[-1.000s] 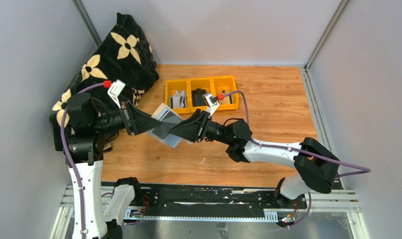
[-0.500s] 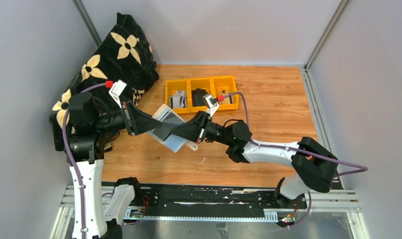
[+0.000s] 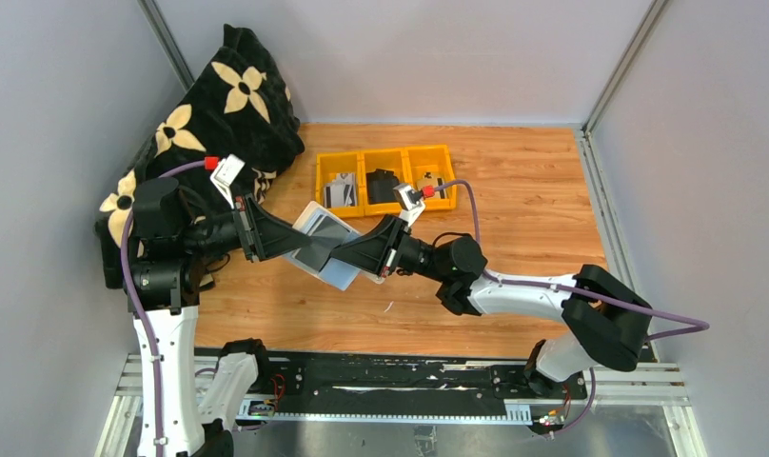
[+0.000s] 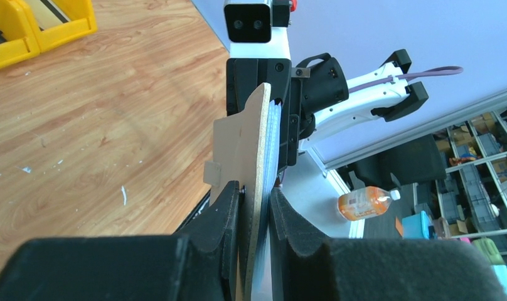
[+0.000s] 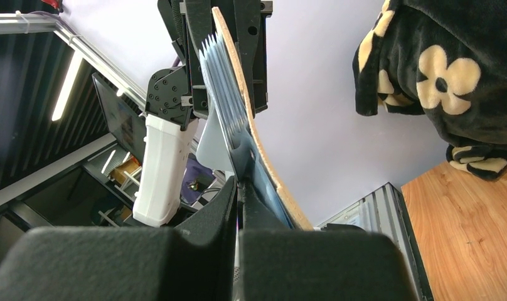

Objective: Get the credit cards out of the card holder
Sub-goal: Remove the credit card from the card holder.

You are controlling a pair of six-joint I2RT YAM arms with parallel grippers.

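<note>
Left pincer (image 4: 254,210) is clamping tight on the card holder (image 4: 258,144), squeezing its tan outer flap edge-on, up in the air above the bench (image 3: 533,209). The holder is hanging open between the two arms, beige outside and silvery blue-grey inside, with pale sleeves (image 5: 221,81) fanning out. Whether cards are sitting in them, I cannot tell. Right pincer (image 5: 238,197) is pinching fully closed on a thin blue-grey inner leaf of it. Behind, grey-white credit cards (image 3: 340,193) are lying in the yellow bin (image 3: 320,181), its right end partly hiding behind the right wrist.
</note>
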